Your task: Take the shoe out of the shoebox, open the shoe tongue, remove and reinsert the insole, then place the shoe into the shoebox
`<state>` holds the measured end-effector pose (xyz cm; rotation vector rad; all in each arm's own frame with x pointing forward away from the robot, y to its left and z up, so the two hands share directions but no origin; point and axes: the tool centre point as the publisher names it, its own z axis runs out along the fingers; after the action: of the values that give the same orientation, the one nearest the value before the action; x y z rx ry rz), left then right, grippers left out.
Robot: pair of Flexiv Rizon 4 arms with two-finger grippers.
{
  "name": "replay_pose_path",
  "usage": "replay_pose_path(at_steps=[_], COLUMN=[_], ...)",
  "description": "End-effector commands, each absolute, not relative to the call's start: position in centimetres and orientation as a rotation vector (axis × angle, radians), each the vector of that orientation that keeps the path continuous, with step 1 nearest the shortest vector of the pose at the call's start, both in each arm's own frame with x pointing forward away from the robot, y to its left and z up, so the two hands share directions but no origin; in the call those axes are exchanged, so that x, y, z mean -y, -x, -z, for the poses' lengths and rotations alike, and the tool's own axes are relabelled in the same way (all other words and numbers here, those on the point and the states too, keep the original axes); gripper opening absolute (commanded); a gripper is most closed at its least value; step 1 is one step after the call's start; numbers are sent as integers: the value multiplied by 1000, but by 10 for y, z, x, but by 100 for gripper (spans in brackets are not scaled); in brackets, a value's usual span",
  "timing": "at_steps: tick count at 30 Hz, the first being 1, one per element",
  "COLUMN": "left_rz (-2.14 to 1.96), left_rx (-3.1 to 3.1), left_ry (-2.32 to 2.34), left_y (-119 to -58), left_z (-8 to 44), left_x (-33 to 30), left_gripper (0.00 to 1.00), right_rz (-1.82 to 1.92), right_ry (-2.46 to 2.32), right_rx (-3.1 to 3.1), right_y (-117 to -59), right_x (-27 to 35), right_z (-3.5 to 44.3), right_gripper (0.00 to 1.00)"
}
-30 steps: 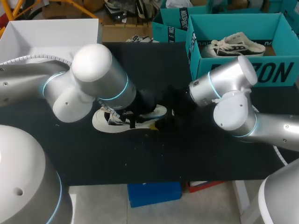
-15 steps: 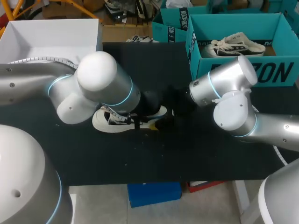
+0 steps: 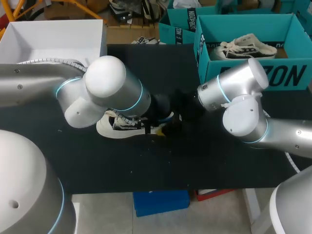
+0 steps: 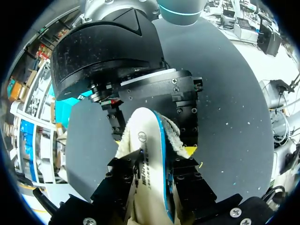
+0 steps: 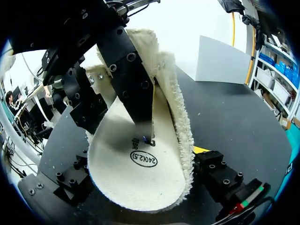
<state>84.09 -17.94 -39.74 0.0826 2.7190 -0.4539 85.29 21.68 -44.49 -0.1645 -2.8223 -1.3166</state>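
"So, how far along is the job?"

"Well, the shoe (image 3: 109, 127) is out of the shoebox (image 3: 287, 73). It lies on the black worktop (image 3: 195, 161), partly under my left arm (image 3: 107, 83)."

"And the soft pad from inside it?"

"The insole (image 5: 122, 154) is still on its way out, I think. The shoe's fleecy lining shows around it in both wrist views. It sits between my two arms."

"Who has it?"

"The left end effector (image 4: 154, 165) is closed on the insole and pinches it from both sides. The right end effector (image 5: 140, 166) is at one end of the insole. It does not grip the insole, it is just near it."

"Is the tongue open?"

"I cannot see that. The left arm hides the top of the shoe."

"What is left to do?"

"I would say the insole has to come fully out and go back into the shoe. Then the shoe has to go into the shoebox. An other shoe (image 3: 246, 46) lies in there, so this one should go in the free spot beside it."
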Motion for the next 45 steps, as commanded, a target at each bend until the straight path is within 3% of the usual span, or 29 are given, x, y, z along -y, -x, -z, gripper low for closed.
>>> replay_pose_path(at_steps=[1, 15, 31, 45], left_rz=[452, 569, 1151, 1706], left_rx=[-2715, -2815, -2875, -2845], left_ry=[-86, -94, -155, -52], left_y=[-841, -822, -777, -774], left_z=[400, 377, 261, 170], left_x=[182, 165, 151, 158], left_gripper=[0, 0, 0, 0], right_rz=[1315, 1315, 1315, 1315], right_ry=[168, 168, 168, 168], right_rx=[2824, 2824, 2824, 2824], right_y=[-854, -854, -854, -854], right_x=[-218, -218, -218, -218], right_z=[446, 446, 446, 446], right_gripper=[0, 0, 0, 0])
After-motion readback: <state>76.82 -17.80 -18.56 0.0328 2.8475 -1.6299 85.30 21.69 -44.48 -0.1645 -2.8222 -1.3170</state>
